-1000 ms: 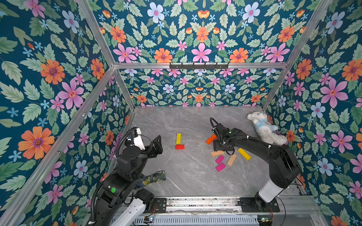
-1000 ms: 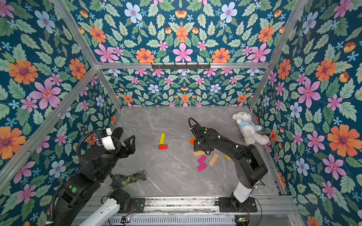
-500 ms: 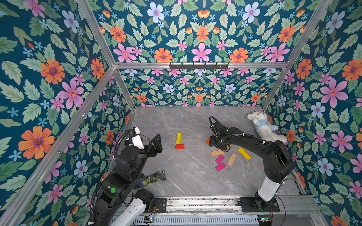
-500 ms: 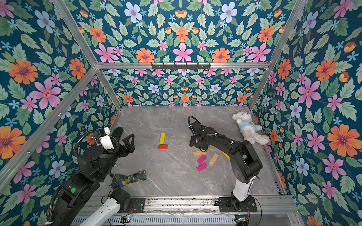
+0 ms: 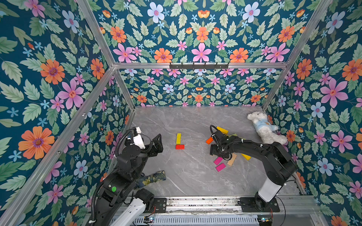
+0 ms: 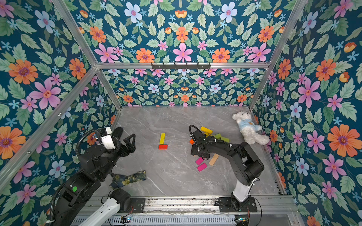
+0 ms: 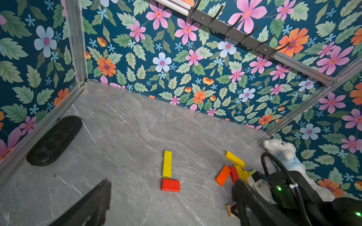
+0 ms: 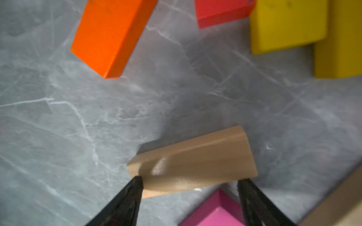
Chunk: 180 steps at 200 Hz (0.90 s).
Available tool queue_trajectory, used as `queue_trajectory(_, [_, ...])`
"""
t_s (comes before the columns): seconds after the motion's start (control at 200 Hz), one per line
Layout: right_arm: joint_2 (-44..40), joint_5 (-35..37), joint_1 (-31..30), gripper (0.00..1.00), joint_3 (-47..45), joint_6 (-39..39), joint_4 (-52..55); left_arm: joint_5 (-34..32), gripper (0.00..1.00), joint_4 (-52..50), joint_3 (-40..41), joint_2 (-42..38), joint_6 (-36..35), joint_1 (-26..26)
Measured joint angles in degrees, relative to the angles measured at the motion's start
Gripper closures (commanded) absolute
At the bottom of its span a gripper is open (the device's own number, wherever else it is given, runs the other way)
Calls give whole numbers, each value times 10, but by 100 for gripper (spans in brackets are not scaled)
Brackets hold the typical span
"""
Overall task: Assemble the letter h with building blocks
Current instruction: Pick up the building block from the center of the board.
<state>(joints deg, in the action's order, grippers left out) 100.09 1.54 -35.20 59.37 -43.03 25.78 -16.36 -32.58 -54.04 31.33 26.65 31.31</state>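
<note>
Overhead, a grey marble table (image 5: 192,182) sits inside walls of floral paper. Your right gripper (image 8: 189,183) is low over a heap of coloured blocks (image 5: 225,135) on the right side of the table, pointing down at the surface. Its jaws are spread apart. In the right wrist view, a plain wood block (image 8: 195,160) rests on the table, lying crosswise in front of the jaws. Each black fingertip (image 8: 135,187) overlaps one near corner of that block. The close-up is blurred, so you cannot tell whether the tips touch the wood.

Beyond the plain wood block, away from the fingers, an orange block (image 8: 109,35) lies near it but apart. A pink block (image 8: 215,213) shows between the fingers on the side nearer the camera.

In both top views the arm hides the block under the gripper. Two pink blocks (image 5: 219,164) and a second plain block (image 5: 232,159) lie just beside the gripper, towards the front rail.

At mid-table, well apart from the right gripper, a lone yellow block (image 5: 178,138) lies pointing away from the robot. A lone red block (image 5: 179,146) lies crosswise just beside its near end, and the two make an L shape.

Your left gripper (image 6: 124,137) is raised at the left edge with its jaws wide and empty, well apart from every block. A white plush bear (image 5: 264,127) lies against the right wall. A patterned cloth (image 5: 150,178) lies by the left arm's base
</note>
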Motion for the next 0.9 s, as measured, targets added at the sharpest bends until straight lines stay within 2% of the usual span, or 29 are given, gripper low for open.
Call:
queue_trajectory(0.265, [-2,6,-63,21,17,11,33,0,1,0,3,-1,0,0])
queue_trajectory(0.435, [-12,21,-90,12,29,19,69,0,1,0,4,-2,0,0])
queue_trajectory(0.735, [-4,33,-89,10,44,128,137,-2,1,-1,2,-8,0,0])
queue_trajectory(0.9, [-4,23,-89,12,61,177,161,-3,1,0,0,-7,0,0])
